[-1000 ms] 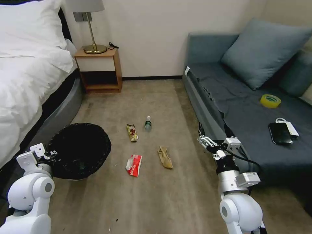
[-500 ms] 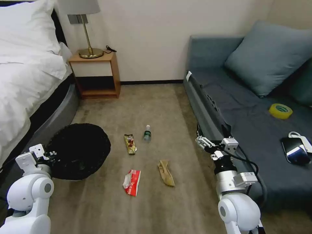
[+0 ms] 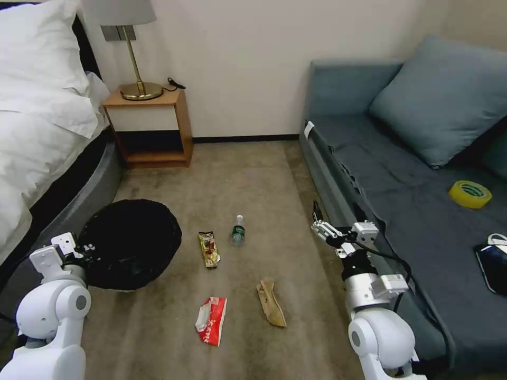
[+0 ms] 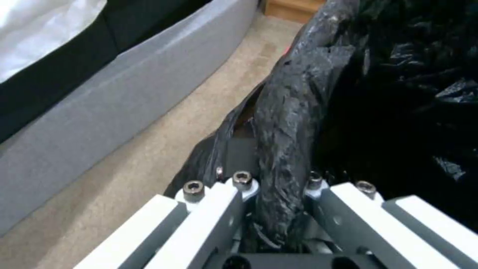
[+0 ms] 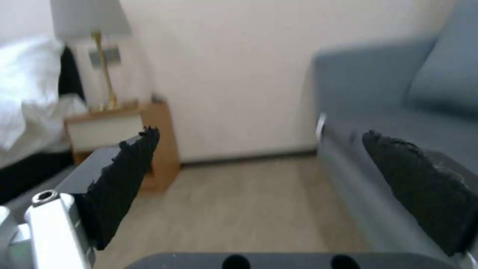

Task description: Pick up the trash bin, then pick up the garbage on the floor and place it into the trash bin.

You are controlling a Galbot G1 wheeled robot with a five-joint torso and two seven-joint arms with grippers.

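Left gripper [image 4: 279,209]: I'm clamping it on the bag-wrapped rim of the trash bin [image 3: 129,243], jaws nearly closed on the rim.
Bin handling: I'm judging it light, its wall stiff; the bag is slippery, so I'm keeping the bite deep.
Right gripper [image 5: 259,186]: I'm holding it wide open and empty, beside the sofa [image 3: 401,174].
Garbage: red-and-white packet [image 3: 211,320], tan wrapper [image 3: 271,303], snack wrapper [image 3: 209,249] and bottle [image 3: 238,230] are lying on the carpet [image 3: 248,174].
Where to grip: I'm expecting soft, light wrappers, pinched mid-body; the bottle across its body.
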